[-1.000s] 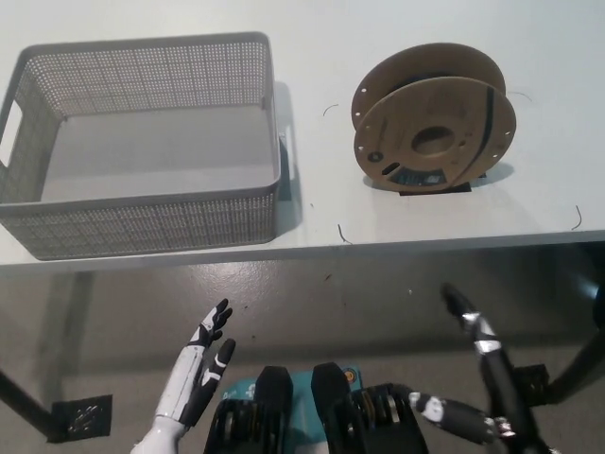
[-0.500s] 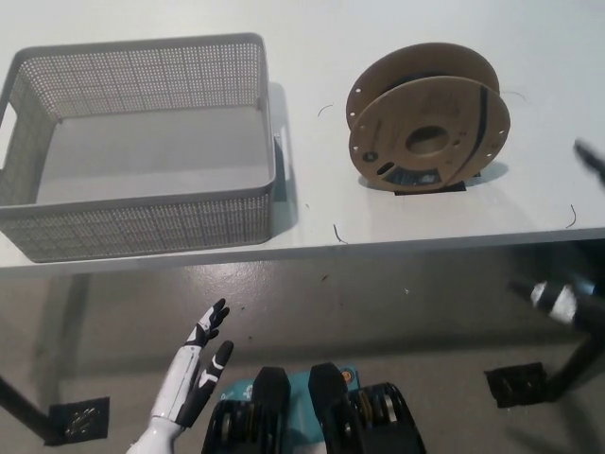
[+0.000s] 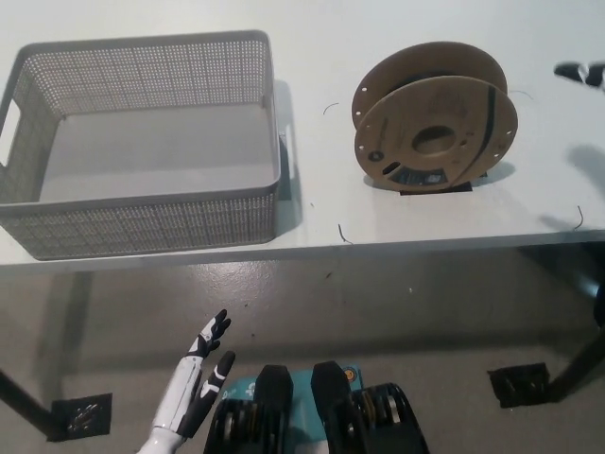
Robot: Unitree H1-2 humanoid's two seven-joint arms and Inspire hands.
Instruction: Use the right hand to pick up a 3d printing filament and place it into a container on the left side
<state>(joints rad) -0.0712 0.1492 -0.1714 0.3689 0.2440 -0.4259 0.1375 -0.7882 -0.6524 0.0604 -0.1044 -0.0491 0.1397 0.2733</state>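
White table (image 3: 425,222): running across the upper part of the view, its front edge lying just above the floor band. Black patch (image 3: 437,189): sitting on the table near its front edge. Thin dark strands (image 3: 342,234): lying scattered on the table. Grey floor (image 3: 378,303): showing below the table. Black foot plate (image 3: 80,416): resting on the floor below the table's left part.

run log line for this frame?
right hand: right of spool, not touching | left hand: low, open | basket: empty
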